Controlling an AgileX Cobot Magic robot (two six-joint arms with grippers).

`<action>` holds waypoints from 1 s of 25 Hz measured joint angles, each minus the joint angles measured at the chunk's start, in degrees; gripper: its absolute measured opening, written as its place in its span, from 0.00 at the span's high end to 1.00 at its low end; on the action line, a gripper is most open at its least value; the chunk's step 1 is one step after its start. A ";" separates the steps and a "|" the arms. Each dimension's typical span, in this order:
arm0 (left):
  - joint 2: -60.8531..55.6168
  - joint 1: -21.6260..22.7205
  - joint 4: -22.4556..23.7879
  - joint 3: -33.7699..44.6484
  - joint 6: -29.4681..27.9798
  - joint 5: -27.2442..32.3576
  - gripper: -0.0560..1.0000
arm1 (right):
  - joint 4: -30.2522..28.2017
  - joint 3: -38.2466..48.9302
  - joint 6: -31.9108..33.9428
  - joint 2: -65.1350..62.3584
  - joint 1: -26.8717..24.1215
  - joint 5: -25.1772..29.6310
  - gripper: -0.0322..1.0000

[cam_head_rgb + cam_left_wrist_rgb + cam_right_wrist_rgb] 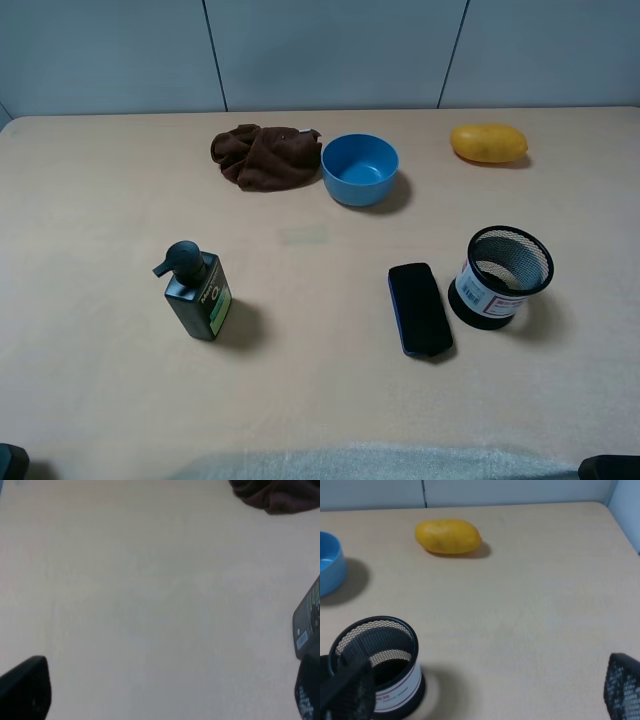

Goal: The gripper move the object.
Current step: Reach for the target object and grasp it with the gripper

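Cup [500,278] upright on table [100,180]. Case [419,308] lies flat just left of cup, close but apart. Bowl [360,169] and cloth [265,155] behind-left of cup; yellow fruit [488,143] straight behind; bottle [197,295] well left. Right gripper [487,690] near cup, jaws apart. Left gripper [170,690] well left of cup, jaws apart

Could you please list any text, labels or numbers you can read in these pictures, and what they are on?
Nothing is legible.
Dark green pump bottle: green label, print too small.
Black wire-mesh pen cup: white-and-red label with barcode, too blurred.
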 joint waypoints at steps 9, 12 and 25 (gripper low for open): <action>0.00 0.00 0.00 0.00 0.00 0.00 0.01 | 0.00 -1.10 -0.05 3.18 0.00 -0.22 0.30; 0.00 0.00 0.00 0.00 0.00 0.00 0.01 | 0.00 -3.29 -0.05 8.38 0.00 -0.60 0.30; 0.00 0.00 0.00 0.00 0.00 0.00 0.01 | 0.00 -10.90 -0.05 31.67 0.00 -0.91 0.30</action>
